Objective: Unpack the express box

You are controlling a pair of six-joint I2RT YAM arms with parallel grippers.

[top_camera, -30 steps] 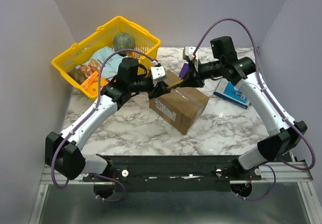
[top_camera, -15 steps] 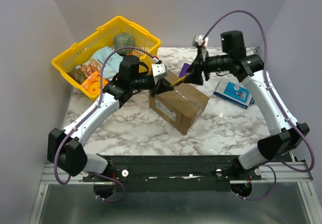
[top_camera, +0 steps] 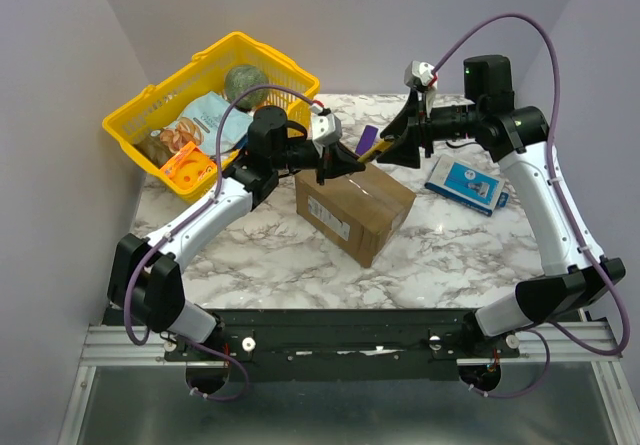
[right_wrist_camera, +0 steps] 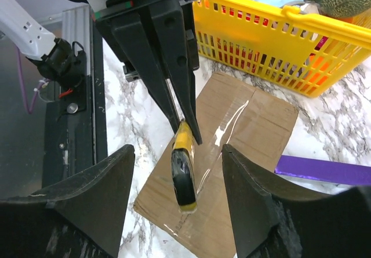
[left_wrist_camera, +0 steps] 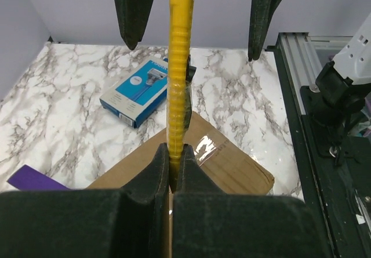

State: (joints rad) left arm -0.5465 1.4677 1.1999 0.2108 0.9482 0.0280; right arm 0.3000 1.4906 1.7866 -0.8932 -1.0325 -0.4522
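Observation:
The express box (top_camera: pixel 355 210), brown cardboard with a clear taped seam, lies closed on the marble table; the left wrist view has it (left_wrist_camera: pixel 232 171) below the jaws. My left gripper (top_camera: pixel 345 162) hovers over the box's far edge, shut on one end of a yellow utility knife (left_wrist_camera: pixel 178 84). The knife (top_camera: pixel 368 150) points toward my right gripper (top_camera: pixel 395 145), which stands open with a finger on either side of the knife's black end (right_wrist_camera: pixel 184 174), clear of it. The box's top (right_wrist_camera: pixel 249 124) shows beneath.
A yellow basket (top_camera: pixel 215 95) of groceries stands at the back left. A slim purple box (top_camera: pixel 366 137) lies behind the carton. A blue box (top_camera: pixel 462 183) lies on the table at the right. The arms' black base rail (top_camera: pixel 330 330) runs along the near edge.
My left gripper has shut on the knife and shifted right over the carton. My right gripper has opened off the knife and drawn back up and to the right.

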